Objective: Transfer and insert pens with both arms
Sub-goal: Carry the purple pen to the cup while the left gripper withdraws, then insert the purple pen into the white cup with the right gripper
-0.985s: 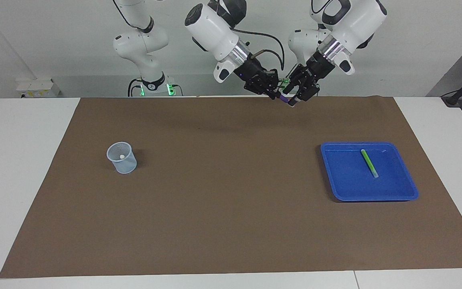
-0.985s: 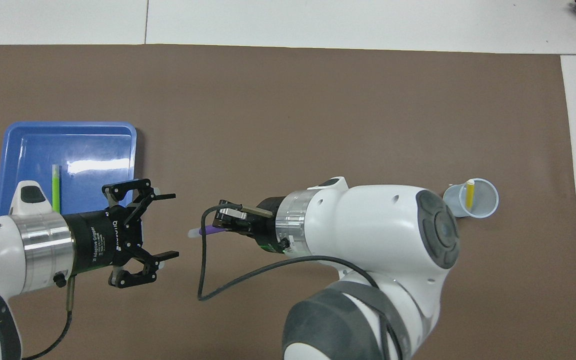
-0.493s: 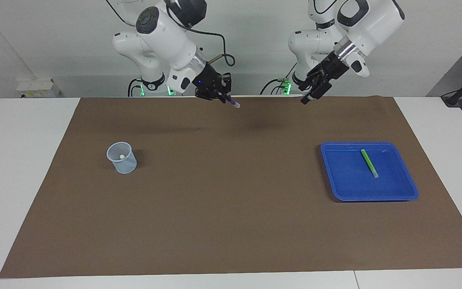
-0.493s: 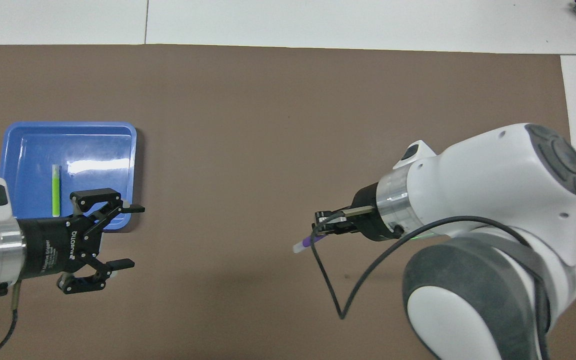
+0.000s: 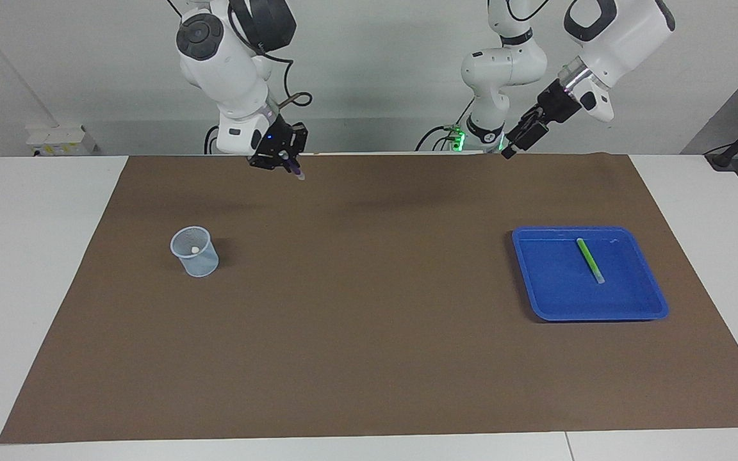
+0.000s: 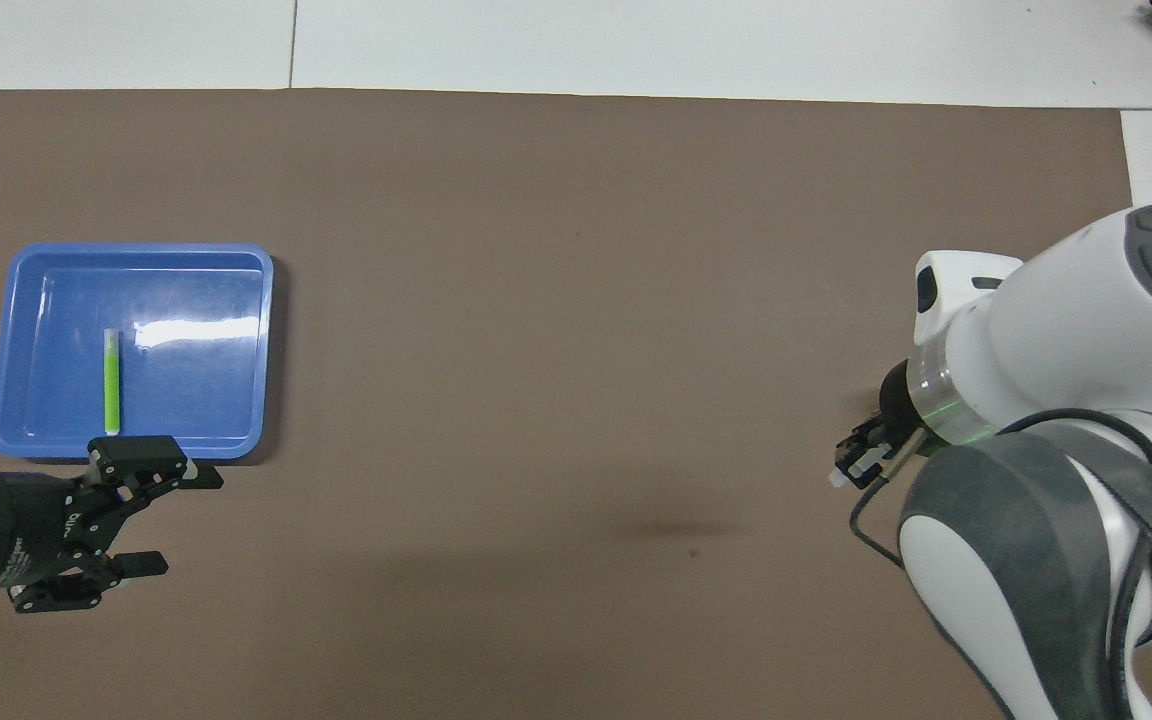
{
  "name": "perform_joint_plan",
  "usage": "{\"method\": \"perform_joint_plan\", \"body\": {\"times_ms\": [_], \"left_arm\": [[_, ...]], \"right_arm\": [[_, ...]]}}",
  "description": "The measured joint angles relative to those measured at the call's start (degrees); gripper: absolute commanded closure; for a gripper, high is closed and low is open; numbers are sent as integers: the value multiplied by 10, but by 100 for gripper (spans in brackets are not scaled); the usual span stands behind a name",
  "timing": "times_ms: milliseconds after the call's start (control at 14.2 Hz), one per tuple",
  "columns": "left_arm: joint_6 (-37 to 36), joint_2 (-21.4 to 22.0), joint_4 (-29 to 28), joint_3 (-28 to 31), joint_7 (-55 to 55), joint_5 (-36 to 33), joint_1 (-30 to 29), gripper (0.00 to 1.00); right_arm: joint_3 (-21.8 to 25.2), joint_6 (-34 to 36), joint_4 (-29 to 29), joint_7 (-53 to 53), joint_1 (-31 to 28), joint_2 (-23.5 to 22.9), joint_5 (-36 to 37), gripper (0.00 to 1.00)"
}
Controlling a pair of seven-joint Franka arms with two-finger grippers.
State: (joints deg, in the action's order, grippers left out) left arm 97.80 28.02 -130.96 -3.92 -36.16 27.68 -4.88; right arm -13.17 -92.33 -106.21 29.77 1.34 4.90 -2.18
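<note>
The right arm's black two-finger gripper (image 5: 287, 165) is up in the air over the robots' edge of the brown table mat (image 5: 369, 333), fingers clamped on the purple marker pen (image 5: 294, 171), whose pale cap end points down and out of the grip. From overhead only that pale tip peeks out beside the gripper (image 6: 861, 462); the purple barrel is probably hidden under the wrist.

Over at the other end, the left arm's black two-finger gripper (image 5: 515, 145) hangs empty above the mat's edge by the robots. Overhead, its fingers (image 6: 198, 478) stand clearly apart, just at the nearer rim of the blue rectangular plastic tray (image 6: 141, 258).

In that tray (image 5: 647, 282) lies the green marker pen (image 5: 590, 260), flat on the bottom, alone; overhead it (image 6: 111, 381) runs lengthwise away from the robots.

Toward the right arm's end stands the small clear plastic cup (image 5: 195, 251), upright on the mat, with something pale showing inside; what it is cannot be made out.
</note>
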Motion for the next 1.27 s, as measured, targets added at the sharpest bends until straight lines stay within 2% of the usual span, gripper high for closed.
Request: {"method": "perform_joint_plan", "body": {"times_ms": [211,352,563,704,915,1266], "left_arm": [[-19,0,0,1,141,-53,-32,0],[-23,0,0,2,235,-87,-64,0],[-20,-1,0,4,358,-134,-103,0],[-3,-5,0,3,404,-156,-109,0],[29,-22,0,1,462,-175,-109,0],[95,-84,-2,1,542,-219,-109,0]], "right_arm": [[0,-50,-2,155,-10,0,83,100],[0,-99,-11,239,-29,-1,103,100],[0,-176,-57,315,-88,-2,108,100],[1,-209,-91,325,-117,-3,108,100],[0,-219,-113,315,-122,-3,108,100],[-3,-222,-138,265,-122,-2,108,99]]}}
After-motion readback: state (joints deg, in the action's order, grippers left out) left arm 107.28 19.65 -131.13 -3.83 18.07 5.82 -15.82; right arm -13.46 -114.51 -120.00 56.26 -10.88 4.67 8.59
